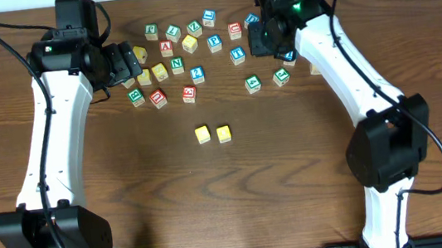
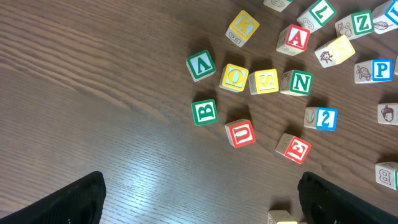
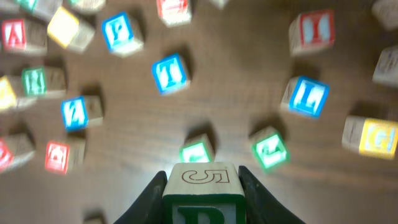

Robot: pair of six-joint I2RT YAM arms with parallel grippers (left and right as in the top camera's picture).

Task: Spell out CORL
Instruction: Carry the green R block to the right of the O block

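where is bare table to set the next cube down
The brown wooden table is bare right of the two yellow-topped wooden cubes, toward the right arm, and below them. The scattered wooden letter cubes at the far side are crowded.

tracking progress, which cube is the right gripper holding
The green-framed cube showing an outlined 5, clamped in the right gripper; the rest lie loose.

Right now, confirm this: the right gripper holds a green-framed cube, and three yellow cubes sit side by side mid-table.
Wrong on the count: the overhead view shows two yellow cubes side by side mid-table, not three. The right gripper does hold a green-framed cube.
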